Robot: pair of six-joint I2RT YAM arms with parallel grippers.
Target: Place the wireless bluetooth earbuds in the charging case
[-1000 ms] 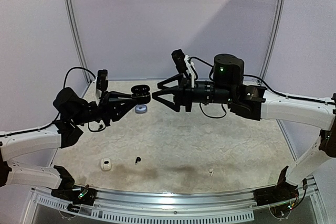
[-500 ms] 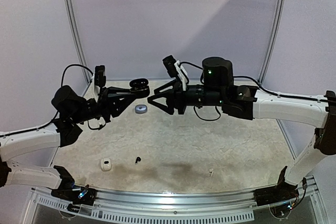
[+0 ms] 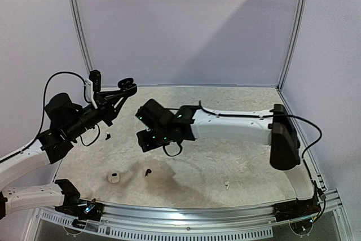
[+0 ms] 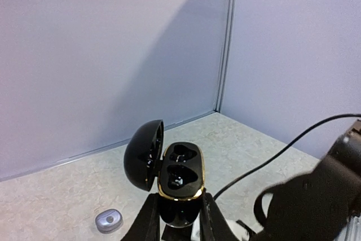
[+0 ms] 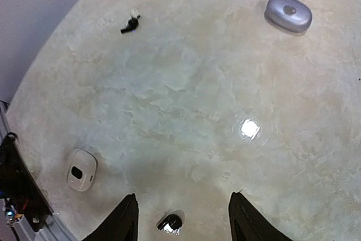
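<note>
Clamped narrow in the left claw (image 4: 178,198): the black charging case (image 4: 180,173), gripped by its lower body and held up off the bench (image 4: 56,196). Lid swung open to the left, gold rim around two dark wells; contents of the wells impossible to tell.

Parted to a middling width on the right claw (image 5: 183,196), fingers pointing down over the bench, gripping nothing and touching nothing. Lying on the bench just below the gap between those fingers: a black earbud (image 5: 171,222). Well apart from it, a second black earbud (image 5: 130,23) with a pale tip.

Also resting on the bench: a grey case (image 5: 288,13), shut, with a dark spot on its lid, and a white case (image 5: 82,169) bearing a dark oval mark. Marks too small to read as writing.
</note>
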